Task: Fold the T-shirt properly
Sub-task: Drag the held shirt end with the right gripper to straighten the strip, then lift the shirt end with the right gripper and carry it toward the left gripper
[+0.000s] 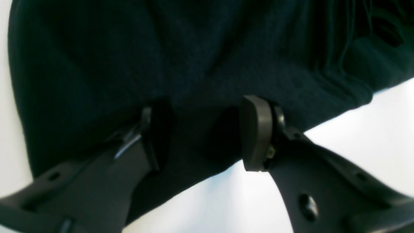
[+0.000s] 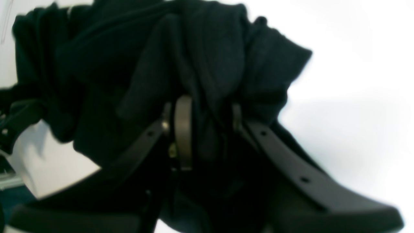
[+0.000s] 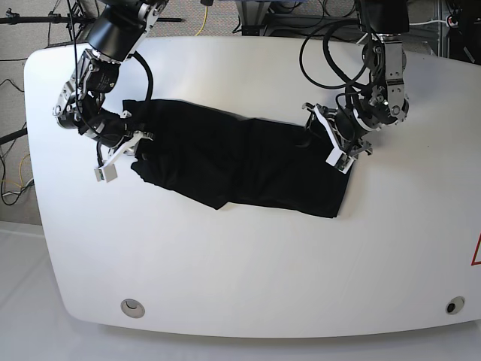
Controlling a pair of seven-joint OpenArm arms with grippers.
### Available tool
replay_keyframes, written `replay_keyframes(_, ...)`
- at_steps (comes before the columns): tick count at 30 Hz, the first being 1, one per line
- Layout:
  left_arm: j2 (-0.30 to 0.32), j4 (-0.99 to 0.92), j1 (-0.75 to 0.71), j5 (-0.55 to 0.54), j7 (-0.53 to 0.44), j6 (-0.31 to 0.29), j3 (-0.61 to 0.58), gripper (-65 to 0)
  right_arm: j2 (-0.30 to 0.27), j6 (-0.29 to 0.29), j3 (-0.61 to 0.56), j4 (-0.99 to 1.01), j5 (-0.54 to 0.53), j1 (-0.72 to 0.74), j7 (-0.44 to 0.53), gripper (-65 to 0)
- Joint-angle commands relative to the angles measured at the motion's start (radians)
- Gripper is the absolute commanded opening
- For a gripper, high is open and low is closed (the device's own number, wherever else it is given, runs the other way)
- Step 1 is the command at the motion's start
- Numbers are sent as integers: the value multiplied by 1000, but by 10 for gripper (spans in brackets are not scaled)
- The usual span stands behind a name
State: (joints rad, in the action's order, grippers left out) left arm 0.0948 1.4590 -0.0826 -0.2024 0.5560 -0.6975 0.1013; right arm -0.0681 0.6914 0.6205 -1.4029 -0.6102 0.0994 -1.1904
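Base view | T-shirt (image 3: 240, 165) black (no print readable) | left claw (image 1: 202, 132) agape astride hem | right claw (image 2: 207, 129) pinching cloth

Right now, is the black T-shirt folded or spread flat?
Partly folded: the soft black fabric T-shirt lies as a long, creased band across the white table, bunched at the left end.

You are looking at the T-shirt (image 3: 248, 165), a black fabric garment lying across the middle of the white table as a long folded band, slanting from upper left down to lower right in the base view. Its left end is bunching into thick gathered folds (image 2: 194, 64), while its right end is lying flatter, with a few wrinkles (image 1: 181, 64). No print is showing on the upturned side.
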Motion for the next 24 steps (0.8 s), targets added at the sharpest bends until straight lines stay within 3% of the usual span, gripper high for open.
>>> replay_keyframes(1,2,5,0,13,32,-1,-2,-331,5,7,-22,-18,-11,28,8,-561)
replay_keyframes(9,7,4,-2,12,31,-1,-3,-331,6,7,-24,-18,-9,33,1,-640)
replay_keyframes(24,18,98,-26,20,51,-1,3,-333,-4,0,-33,-164,-6,32,-2,-650)
